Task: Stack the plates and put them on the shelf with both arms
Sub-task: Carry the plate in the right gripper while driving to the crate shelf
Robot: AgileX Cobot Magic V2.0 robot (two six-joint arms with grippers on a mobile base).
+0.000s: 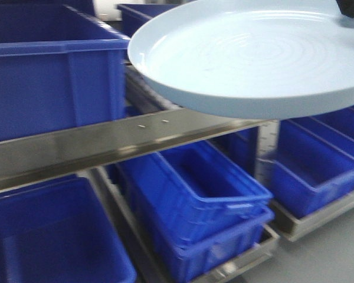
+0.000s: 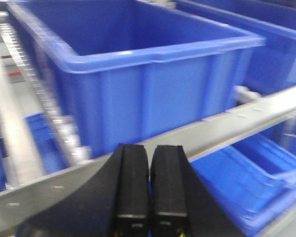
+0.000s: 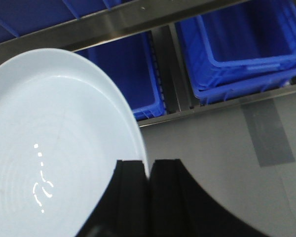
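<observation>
A large pale bluish-white plate hangs in the air in front of the shelf, above its steel front rail. My right gripper is shut on the plate's rim; the plate fills the left of the right wrist view. A dark bit of that gripper shows at the top right of the front view. My left gripper is shut and empty, close to the shelf rail, facing a blue crate. Only one plate shows.
Large blue crates stand on the upper level and stacked on the lower level, with more at the right. Grey floor lies before the rack, with a grey tape patch.
</observation>
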